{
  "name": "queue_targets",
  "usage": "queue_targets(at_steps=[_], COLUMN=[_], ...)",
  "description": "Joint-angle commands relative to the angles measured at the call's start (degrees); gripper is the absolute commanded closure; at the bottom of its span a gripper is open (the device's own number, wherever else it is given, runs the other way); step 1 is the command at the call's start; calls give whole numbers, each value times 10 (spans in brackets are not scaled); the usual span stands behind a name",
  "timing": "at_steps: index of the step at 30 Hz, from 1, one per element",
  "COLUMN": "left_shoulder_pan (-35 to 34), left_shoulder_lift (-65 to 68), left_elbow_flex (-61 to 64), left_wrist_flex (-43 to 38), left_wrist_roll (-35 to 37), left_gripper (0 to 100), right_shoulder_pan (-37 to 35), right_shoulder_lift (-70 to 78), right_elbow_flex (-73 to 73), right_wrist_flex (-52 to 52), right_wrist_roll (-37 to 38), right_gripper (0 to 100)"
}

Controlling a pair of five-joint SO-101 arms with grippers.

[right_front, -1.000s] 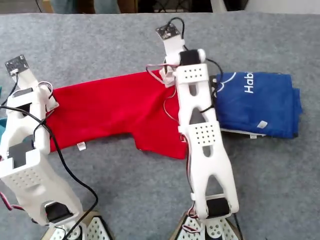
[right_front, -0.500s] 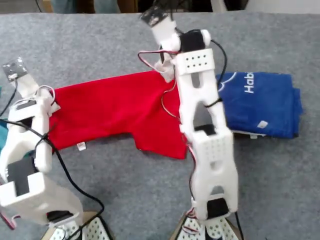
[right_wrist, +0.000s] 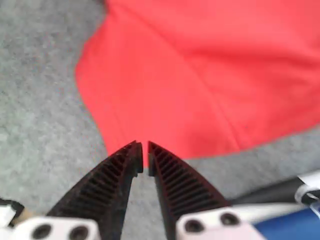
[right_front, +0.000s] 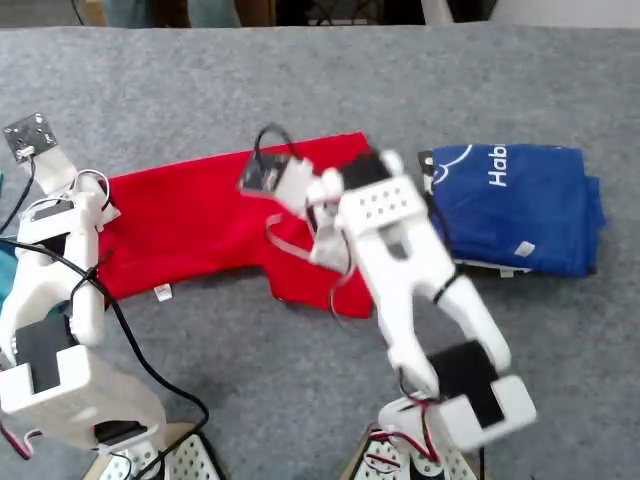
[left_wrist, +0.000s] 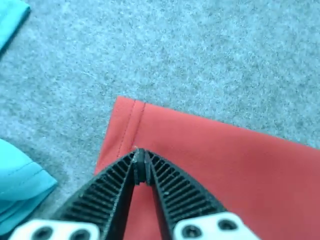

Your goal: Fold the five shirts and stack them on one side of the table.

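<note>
Status: red fabric shirt lies flat mid grey carpeted counter, fold unfinished. Left end effector closed at its hem corner, likely for the next fold. Right end effector closed, empty, above it. Folded blue shirt alongside, probably the stack base.

Light: bright, even and diffuse, falling from overhead across the grey tabletop.
Shadows: soft and faint, gathering under the left arm and the right arm, one dimming part of the red shirt.
Highlights: the white arm shells are shining mildly.
Background: the room beyond the far edge is sitting dark.
</note>
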Motion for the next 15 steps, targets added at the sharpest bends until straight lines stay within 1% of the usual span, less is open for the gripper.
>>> queue_targets(at_steps=[1,3,4,9,15], left_shoulder_pan=[4,4,4,4,4], left_shoulder_lift=[-26,-22,-19,-19,-19], left_elbow_flex=[0,0,-3,-9,-7], left_wrist_flex=[-9,-9,-9,-8,-8], left_wrist_roll=[5,5,5,5,5], left_gripper=[970,970,970,970,970], right_shoulder_pan=[-18,-27,-30,-47,-50], right_shoulder_lift=[-67,-83,-89,-92,-48], right_elbow_flex=[116,153,167,216,251], right_wrist_flex=[-88,-98,-98,-111,-202], right_wrist_roll=[8,10,10,10,8], right_gripper=[831,778,769,767,766])
